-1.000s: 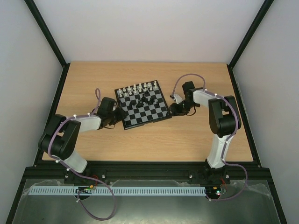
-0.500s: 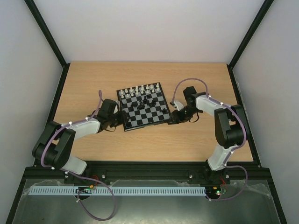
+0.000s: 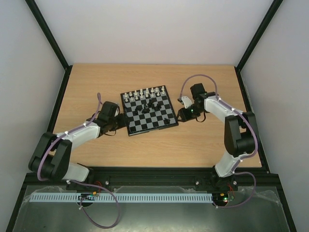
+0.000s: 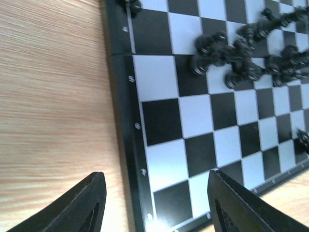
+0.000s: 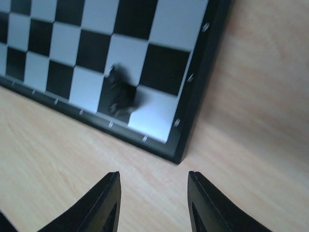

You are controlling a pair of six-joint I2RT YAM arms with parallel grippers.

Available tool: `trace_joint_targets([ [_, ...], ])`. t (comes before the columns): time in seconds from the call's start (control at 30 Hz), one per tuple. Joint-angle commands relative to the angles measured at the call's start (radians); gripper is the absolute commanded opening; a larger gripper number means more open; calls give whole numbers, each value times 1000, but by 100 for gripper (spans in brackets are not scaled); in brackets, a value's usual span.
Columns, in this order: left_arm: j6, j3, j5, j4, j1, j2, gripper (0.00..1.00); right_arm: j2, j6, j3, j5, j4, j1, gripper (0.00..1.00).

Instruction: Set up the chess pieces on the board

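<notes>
The board point(image 3: 145, 123) lies skewed at mid-table. White chess pieces point(image 3: 143, 92) stand along its far row. Black chess pieces point(image 3: 150, 103) lie heaped near its middle, seen blurred in the left wrist view point(image 4: 236, 60). One black piece point(image 3: 167, 119) sits alone by the near right corner point(image 5: 118, 95). My left gripper point(image 3: 121, 123) is open at the board's left edge, and its fingers point(image 4: 89, 205) straddle the black rim point(image 4: 126, 159). My right gripper point(image 3: 179, 115) is open just off the right corner point(image 5: 176, 155), with only bare wood between its fingers point(image 5: 107, 200).
The wooden table point(image 3: 145, 150) stretches around the board on all sides. A black frame point(image 3: 64, 92) and pale walls close in the left, right and back. Purple cables point(image 3: 195, 79) loop over both arms.
The board has shifted slightly right and toward the near edge. The left gripper's jaws have widened at the rim. The right gripper has drawn back a little from the corner.
</notes>
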Motion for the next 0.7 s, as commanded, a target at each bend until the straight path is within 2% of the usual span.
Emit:
trace_joint_targets([
  [0.0,6,40,13,-14,46,83,61,112,48,88,79,37,5,39],
  [0.3,0,87,88,73,62,210,53,248,66,145,29,76,5,37],
  [0.4,20,104,87,70,56,243,51,265,44,141,-35,58,11,36],
  [0.67,57,122,98,63,30,289,41,254,7,81,-70,25,20,32],
])
